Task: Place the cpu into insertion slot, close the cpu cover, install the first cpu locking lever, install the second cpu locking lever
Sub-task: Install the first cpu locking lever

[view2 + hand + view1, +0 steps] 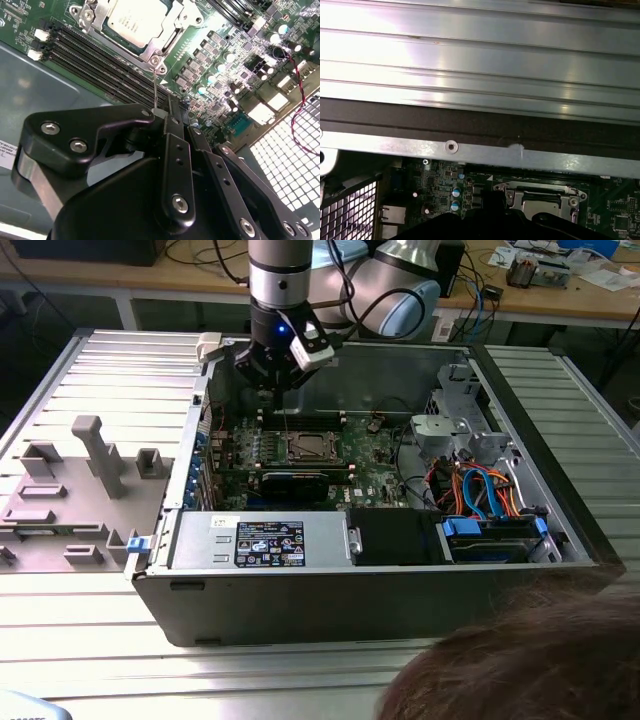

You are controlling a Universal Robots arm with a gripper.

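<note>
Nearest the lens: the black links and bolts of me, the gripper [176, 114], crowd the second wrist view and hide the board beneath them.
Jaws: together at the tips, with no gap that I can see.
Locking lever [155, 90]: a thin wire rising from the socket's corner to the edge of my fingertip. I cannot tell whether it is pinched or only touching.
Cpu [134, 20]: silvery top, seated flat in its socket. Its far part is cut off by the picture's edge in the second wrist view.
Cpu cover [150, 52]: down over the chip, framing its edges.
Insertion slot [290, 448]: on the green board [30, 20] in the far half of the open case [300, 610], just near of where I hang. Its dark centre is hidden under chip and cover.
Memory slots [100, 62]: long black rows just beside the socket, partly lost behind my links.
Case wall [470, 150]: a pale strip in the first wrist view, with the ridged table [470, 50] beyond it. The socket there is cut off by my dark body.
Power supply [260, 540]: along the near side, blocking the near strip of the board.
Blue cables [480, 490]: toward the exterior view's right, tangled and hard to trace.
Grey fixture [80, 475]: on the table at the exterior view's left, right beside the case.
Hair [520, 660]: a person's, at the near right corner of the exterior view, covering part of the table.
</note>
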